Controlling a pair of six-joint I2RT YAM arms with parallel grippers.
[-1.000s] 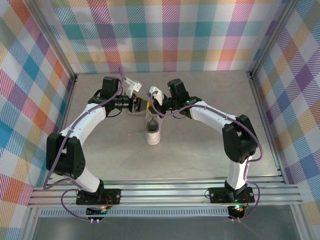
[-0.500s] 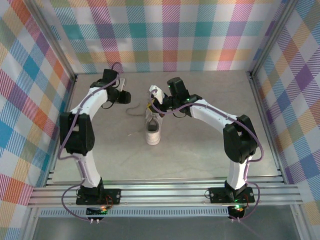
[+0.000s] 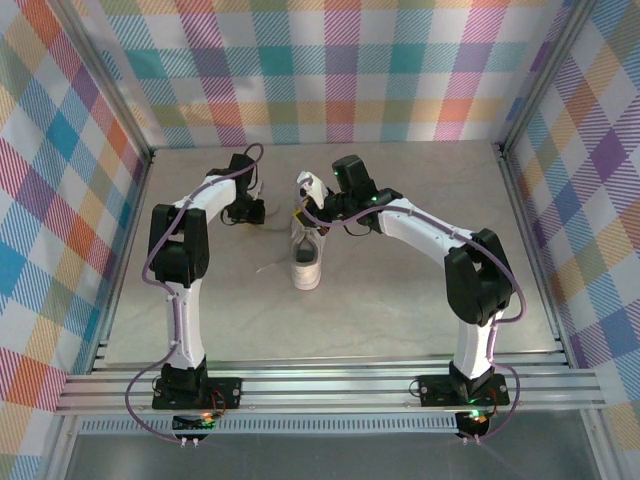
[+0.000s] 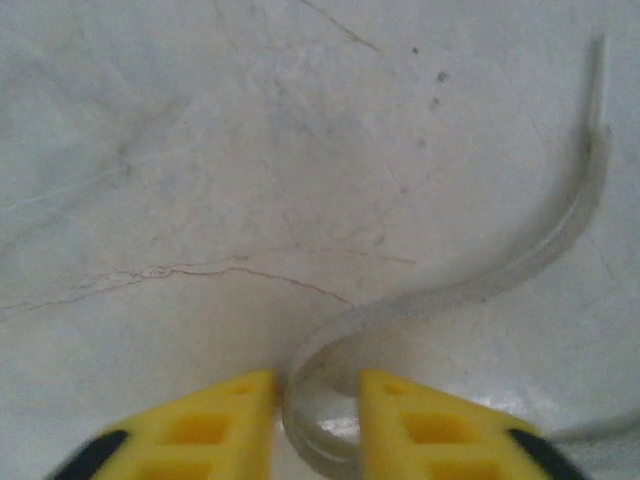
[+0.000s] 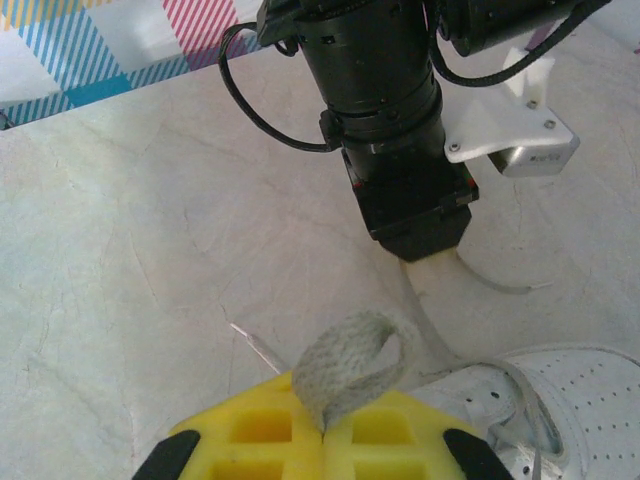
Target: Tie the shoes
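- White on pale stone: the sneaker [image 3: 306,262] lies on the table [image 3: 400,300] with its long axis running near to far and its heel toward the arm bases. It sits to the right of the left gripper [image 3: 250,212] and just below the right gripper [image 3: 300,210].
- In its wrist view the left gripper [image 4: 317,388] is down at the table surface. Its yellow fingers [image 4: 240,410] are drawn in close on a curl of lace tail [image 4: 480,290], which appears to touch both inner faces. How firm that pinch is I cannot tell.
- From that curl the lace tail sweeps out ahead of the fingers and to their right, lying flat on the table.
- The right gripper [image 5: 325,420] is closed tight, with a woven lace loop [image 5: 350,362] standing up from between its fingertips. The sneaker [image 5: 570,400] is just to its right and below.
- The right gripper is the nearer one, almost over the sneaker's laced far end. The left gripper stands a little apart, beside that same end.
- The left arm reaches far forward with its elbow high and its wrist tipped down onto the table. The right arm is bent at the elbow, with its forearm angling in from the right.
- The next move likely depends on bringing the tail across to the loop.
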